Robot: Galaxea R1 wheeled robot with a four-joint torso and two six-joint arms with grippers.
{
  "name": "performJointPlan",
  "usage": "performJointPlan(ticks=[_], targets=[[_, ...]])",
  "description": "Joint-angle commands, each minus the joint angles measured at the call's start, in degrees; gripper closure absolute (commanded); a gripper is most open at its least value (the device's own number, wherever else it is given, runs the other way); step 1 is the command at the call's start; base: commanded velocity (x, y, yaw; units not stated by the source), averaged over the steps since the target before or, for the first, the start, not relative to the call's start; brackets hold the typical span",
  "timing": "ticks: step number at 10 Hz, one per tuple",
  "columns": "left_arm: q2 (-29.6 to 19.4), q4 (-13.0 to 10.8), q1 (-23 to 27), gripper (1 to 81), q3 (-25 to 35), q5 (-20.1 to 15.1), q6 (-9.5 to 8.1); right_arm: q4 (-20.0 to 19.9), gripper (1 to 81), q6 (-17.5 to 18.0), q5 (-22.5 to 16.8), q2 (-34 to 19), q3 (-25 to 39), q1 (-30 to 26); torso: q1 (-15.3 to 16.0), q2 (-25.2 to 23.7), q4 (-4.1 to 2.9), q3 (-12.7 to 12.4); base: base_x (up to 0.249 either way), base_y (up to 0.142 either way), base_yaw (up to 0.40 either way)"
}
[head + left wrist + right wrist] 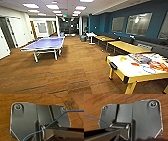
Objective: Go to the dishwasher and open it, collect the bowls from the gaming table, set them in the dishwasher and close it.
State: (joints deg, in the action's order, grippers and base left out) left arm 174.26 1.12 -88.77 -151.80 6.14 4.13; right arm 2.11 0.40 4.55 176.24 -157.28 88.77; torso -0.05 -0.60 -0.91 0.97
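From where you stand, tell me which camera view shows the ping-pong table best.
The head view: the blue ping-pong table stands whole on the wood-look floor, left of centre. Both wrist views look down at that floor past the robot's own dark plate, with none of the table.

Open brown floor [75, 65] runs ahead between the ping-pong table [45, 43] and, seemingly, an air-hockey table [140, 67].

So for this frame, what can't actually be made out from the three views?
- Gripper fingers: in the left and right wrist views the robot's own dark plate and bar cover them, so open or shut cannot be told.
- Yellow game table: cut off by the head view's right edge; the things lying on top are too blurred to identify.
- Far end of the room beyond the ping-pong table: too small and blurred in the head view to read doors or fittings.
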Motion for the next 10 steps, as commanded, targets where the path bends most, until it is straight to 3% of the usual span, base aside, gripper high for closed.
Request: performJointPlan(ticks=[1,10], targets=[[0.12,0.11,2.59,1.0,0.62,-2.98,0.09,0.26,1.0,-0.31,-2.79,0.1,0.15,-3.02,0.05,0.0,0.0,0.0,0.0,0.0,-0.342],[0.12,0.28,2.59,1.0,0.62,-2.98,0.0,0.35,1.0,-0.31,-2.79,0.1,0.15,-3.02,0.05,0.0,0.0,0.0,0.0,0.0,-0.344]])
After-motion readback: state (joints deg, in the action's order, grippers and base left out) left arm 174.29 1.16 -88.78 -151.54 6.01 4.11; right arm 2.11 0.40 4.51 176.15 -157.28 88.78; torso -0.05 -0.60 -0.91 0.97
